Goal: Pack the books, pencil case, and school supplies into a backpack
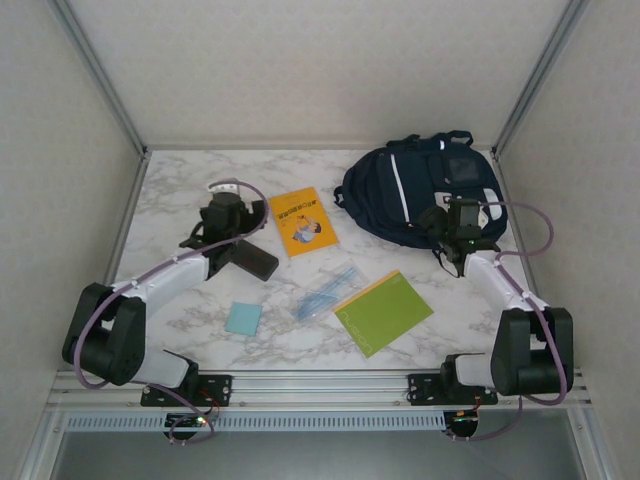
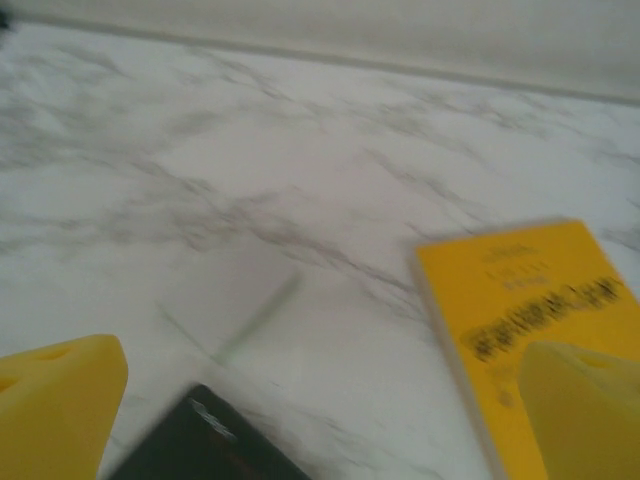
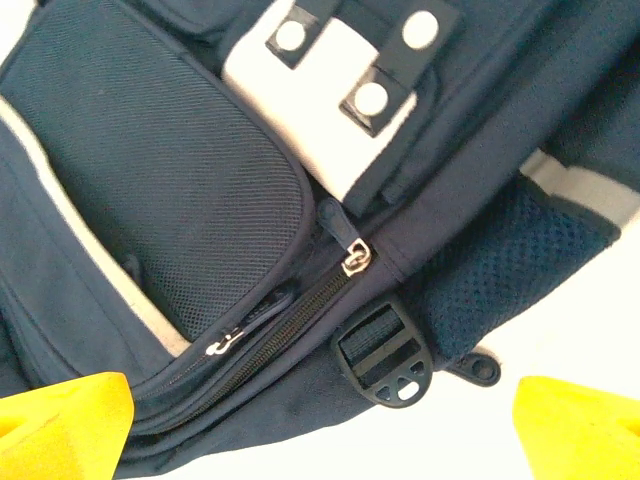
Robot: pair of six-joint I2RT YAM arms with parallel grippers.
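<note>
The navy backpack (image 1: 420,190) lies at the back right, zipped, with a zipper pull (image 3: 355,258) and a black buckle (image 3: 385,355) close below my right gripper (image 3: 320,430). That gripper (image 1: 462,225) hangs open over the backpack's (image 3: 200,170) near edge, holding nothing. The orange-yellow book (image 1: 303,222) lies mid-table and the lime-green notebook (image 1: 384,312) in front. My left gripper (image 1: 226,215) is open and empty above the dark pencil case (image 1: 252,260). In the left wrist view the gripper (image 2: 320,420) straddles the case's corner (image 2: 200,445) and bare marble, with the book (image 2: 530,310) to the right.
A clear packet of bluish sticks (image 1: 325,292) and a small light-blue pad (image 1: 243,318) lie at the front centre. The marble table (image 1: 180,200) is walled on three sides, with a metal rail (image 1: 320,385) along the near edge.
</note>
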